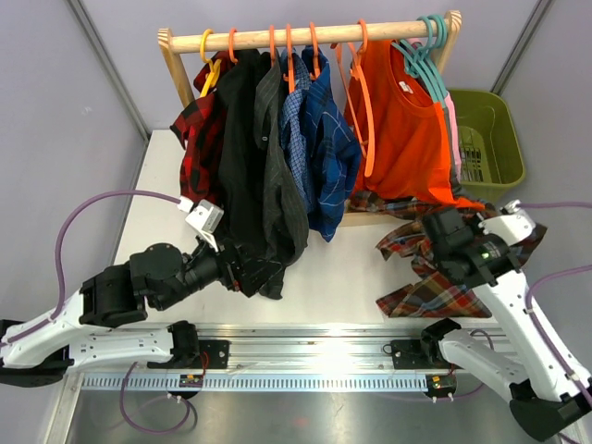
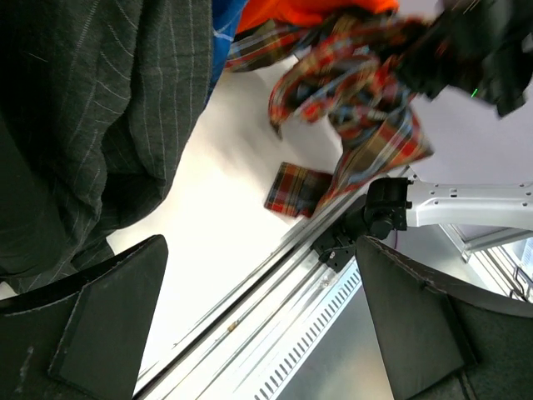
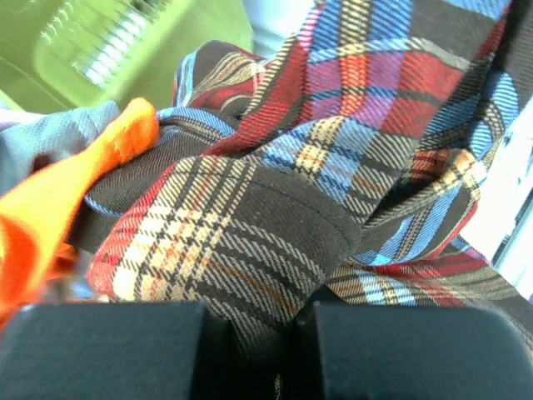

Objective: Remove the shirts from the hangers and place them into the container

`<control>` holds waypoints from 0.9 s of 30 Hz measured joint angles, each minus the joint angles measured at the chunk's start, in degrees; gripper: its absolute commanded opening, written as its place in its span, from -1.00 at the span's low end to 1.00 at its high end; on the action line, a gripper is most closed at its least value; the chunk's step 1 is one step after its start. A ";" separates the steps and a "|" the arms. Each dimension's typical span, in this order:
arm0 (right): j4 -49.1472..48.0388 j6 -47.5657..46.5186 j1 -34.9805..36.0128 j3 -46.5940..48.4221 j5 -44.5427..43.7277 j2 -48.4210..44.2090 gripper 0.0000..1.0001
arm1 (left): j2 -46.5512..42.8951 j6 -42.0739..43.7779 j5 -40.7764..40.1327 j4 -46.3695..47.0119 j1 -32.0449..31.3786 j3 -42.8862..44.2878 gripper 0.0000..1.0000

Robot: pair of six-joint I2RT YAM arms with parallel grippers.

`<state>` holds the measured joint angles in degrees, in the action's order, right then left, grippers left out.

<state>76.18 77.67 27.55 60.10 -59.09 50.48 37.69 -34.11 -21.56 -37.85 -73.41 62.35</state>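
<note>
Pinches plaid shirt in clenched right fingers, cloth trailing onto surface at right. Shows left fingers released, grasping nothing, beside hanging grey shirt. Places container straight ahead of right arm, well apart from left; calls for forward carry by right, judging from layout.

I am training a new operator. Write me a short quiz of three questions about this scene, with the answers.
1. True or false: the left gripper is open.
2. Which shirt does the right gripper hold? A: the orange one. B: the brown-red-teal plaid shirt. C: the black one.
3. Fill in: the container stands on the robot's ____ side.
Key: 1 true; 2 B; 3 right.
</note>
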 measured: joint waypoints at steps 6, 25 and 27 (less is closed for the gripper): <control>-16.92 -25.97 -23.82 9.22 10.99 5.57 -1.00 | 0.74 0.00 1.14 0.02 0.00 0.20 0.98; -25.62 -53.96 -44.33 82.38 47.82 54.36 -1.00 | 3.04 1.27 1.60 -0.74 -0.02 4.52 0.98; -27.54 -55.58 -44.33 87.82 49.48 56.37 -1.00 | 3.17 1.31 1.57 -0.79 -0.02 4.55 0.98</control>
<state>48.64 22.09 -16.78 147.92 -9.61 106.85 40.86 -32.80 -19.99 -38.63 -73.43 66.89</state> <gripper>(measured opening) 0.123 0.987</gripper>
